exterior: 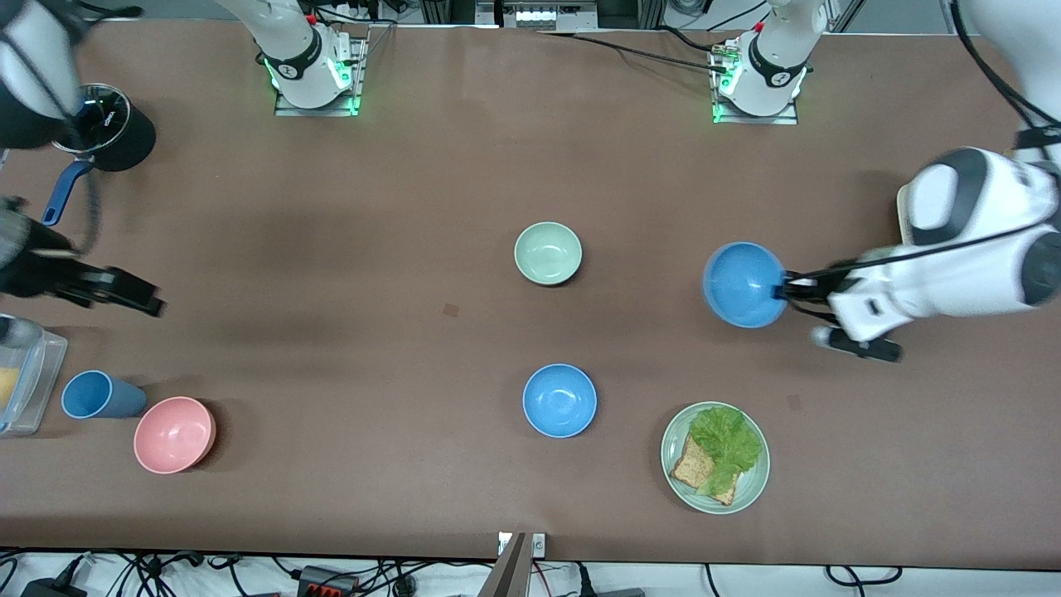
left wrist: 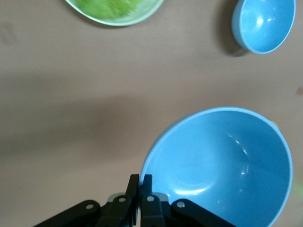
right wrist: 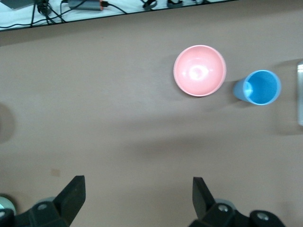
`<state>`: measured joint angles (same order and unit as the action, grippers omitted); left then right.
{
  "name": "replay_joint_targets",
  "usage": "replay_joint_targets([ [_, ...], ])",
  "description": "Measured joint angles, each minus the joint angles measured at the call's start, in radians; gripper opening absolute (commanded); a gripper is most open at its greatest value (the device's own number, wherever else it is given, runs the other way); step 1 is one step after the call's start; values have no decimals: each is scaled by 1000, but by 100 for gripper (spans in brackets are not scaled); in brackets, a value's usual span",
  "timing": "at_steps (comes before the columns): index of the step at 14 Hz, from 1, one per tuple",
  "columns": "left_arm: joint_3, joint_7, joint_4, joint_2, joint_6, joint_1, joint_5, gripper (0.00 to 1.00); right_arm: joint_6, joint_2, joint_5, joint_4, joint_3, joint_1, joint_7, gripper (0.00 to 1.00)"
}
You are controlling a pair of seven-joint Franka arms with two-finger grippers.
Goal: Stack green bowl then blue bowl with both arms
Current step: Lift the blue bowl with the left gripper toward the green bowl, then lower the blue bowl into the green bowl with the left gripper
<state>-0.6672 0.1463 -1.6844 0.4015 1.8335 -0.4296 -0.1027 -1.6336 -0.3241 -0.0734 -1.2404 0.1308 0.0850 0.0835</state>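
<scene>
The pale green bowl [exterior: 548, 253] stands upright near the middle of the table. My left gripper [exterior: 783, 288] [left wrist: 140, 178] is shut on the rim of a blue bowl [exterior: 743, 284] [left wrist: 222, 165]. It holds that bowl tilted over the table, beside the green bowl toward the left arm's end. A second blue bowl [exterior: 559, 400] [left wrist: 265, 23] rests on the table, nearer the front camera than the green bowl. My right gripper [exterior: 137, 296] [right wrist: 138, 189] hangs open with nothing between its fingers, over bare table at the right arm's end.
A green plate [exterior: 675, 431] [left wrist: 142, 14] with lettuce and bread lies near the front edge. A pink bowl [exterior: 174, 434] [right wrist: 199, 70] and a blue cup [exterior: 99, 395] [right wrist: 259, 87] stand at the right arm's end, beside a clear container [exterior: 29, 381]. A black pot [exterior: 112, 124] sits farther back there.
</scene>
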Motion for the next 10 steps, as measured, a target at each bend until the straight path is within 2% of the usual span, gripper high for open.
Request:
replay_joint_targets([
  [3,-147,316,-123,-6,182,5,0,0,7,49,0,-45,-3,-63,-78,100],
  [5,-211,473,-207,-7,315,22,0,0,7,71,1,-76,-7,-75,-93,100],
  [10,-229,689,-341,-14,519,154,30,0,0,115,54,-139,-58,-86,-93,100],
])
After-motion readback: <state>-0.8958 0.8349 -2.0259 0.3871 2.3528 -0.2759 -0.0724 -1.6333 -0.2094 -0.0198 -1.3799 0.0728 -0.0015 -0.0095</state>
